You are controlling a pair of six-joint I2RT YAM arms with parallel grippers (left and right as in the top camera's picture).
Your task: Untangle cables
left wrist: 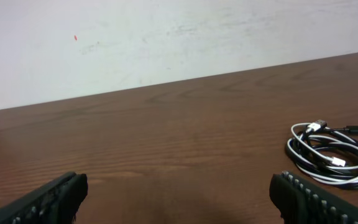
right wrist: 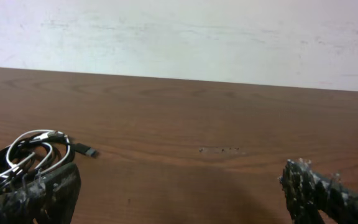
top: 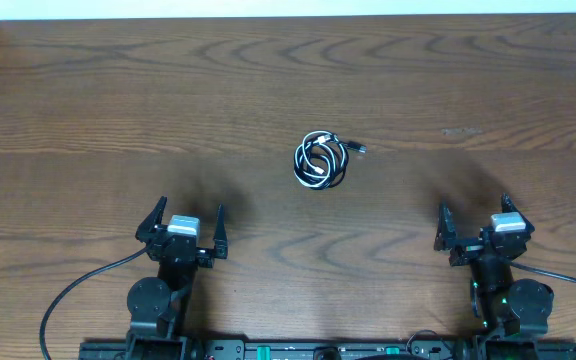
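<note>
My left gripper (top: 190,207) and right gripper (top: 474,207) are raised above the table by the desk's (top: 288,80) near edge, fingers spread wide.

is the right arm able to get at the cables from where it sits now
Probably yes: the cables lie coiled on the table ahead and left of the right gripper, which is open, with nothing between them. Whether the arm stretches that far is unsure.

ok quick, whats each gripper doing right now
left gripper: jaws open, holding nothing
right gripper: jaws open, holding nothing
</note>
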